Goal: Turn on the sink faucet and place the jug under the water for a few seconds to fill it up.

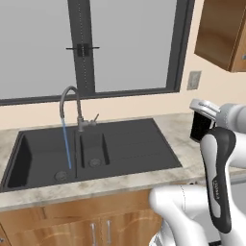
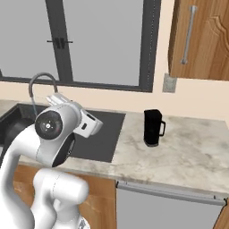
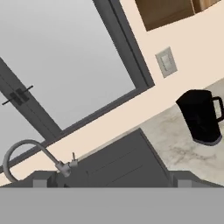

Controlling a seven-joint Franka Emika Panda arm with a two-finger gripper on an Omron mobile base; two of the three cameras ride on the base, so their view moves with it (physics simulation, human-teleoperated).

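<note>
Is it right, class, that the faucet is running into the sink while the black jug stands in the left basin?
Not quite. The faucet does run water into the sink, but the jug stands on the counter right of it, as the right base view shows.

Kitchen, sink (image 1: pixel 134 149) in marble counter (image 2: pixel 188 152), wooden cabinets (image 2: pixel 201 40), window (image 1: pixel 129 43)

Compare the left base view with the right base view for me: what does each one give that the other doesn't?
Left base view alone: the water running as a thin blue stream from the sink faucet into the left basin, both drains, and the lever.

Right base view alone: the whole jug, upright on the counter right of the sink, handle to the right, and a tall cabinet door.

Both: faucet, sink, window, wall switch, the arm.
</note>
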